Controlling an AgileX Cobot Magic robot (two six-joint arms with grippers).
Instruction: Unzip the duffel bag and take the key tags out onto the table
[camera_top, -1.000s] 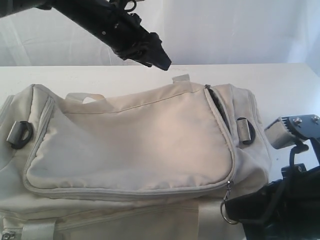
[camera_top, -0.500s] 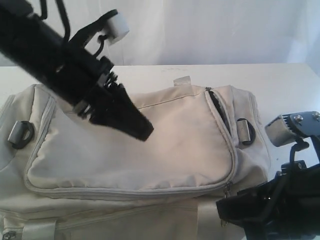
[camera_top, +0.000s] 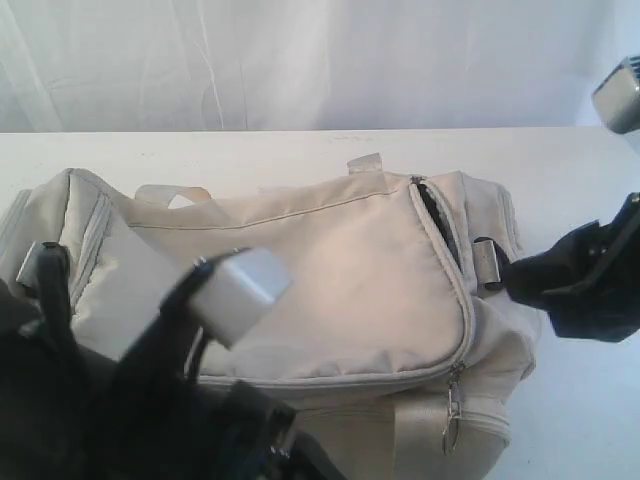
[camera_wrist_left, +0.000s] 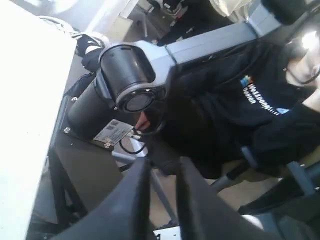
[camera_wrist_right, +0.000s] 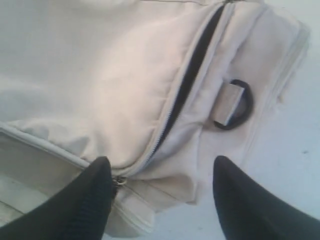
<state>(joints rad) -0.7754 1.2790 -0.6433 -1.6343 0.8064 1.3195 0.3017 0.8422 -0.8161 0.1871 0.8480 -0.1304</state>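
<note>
The beige duffel bag (camera_top: 330, 270) lies on the white table (camera_top: 300, 145). Its grey zipper is parted a short way at the right end, showing dark lining (camera_wrist_right: 192, 70). The zipper pull (camera_top: 452, 398) hangs free at the front right corner with a metal ring below it. My right gripper (camera_wrist_right: 160, 172) hovers open over that end, both fingers clear of the pull (camera_wrist_right: 118, 181), nothing held. It shows dark by the strap ring (camera_top: 492, 262) in the exterior view. My left gripper (camera_wrist_left: 164, 162) points away from the bag, fingers close together and empty. The key tags are hidden.
My left arm (camera_top: 120, 420) and its grey camera block (camera_top: 240, 295) fill the near left foreground and cover the bag's front left. A webbing handle (camera_top: 165, 192) lies at the bag's back. A white curtain hangs behind the table. The left wrist view shows robot base parts.
My left arm swung from above the bag's back into the near left foreground. My right gripper rose from the front right corner to the bag's right end, uncovering the zipper pull.
</note>
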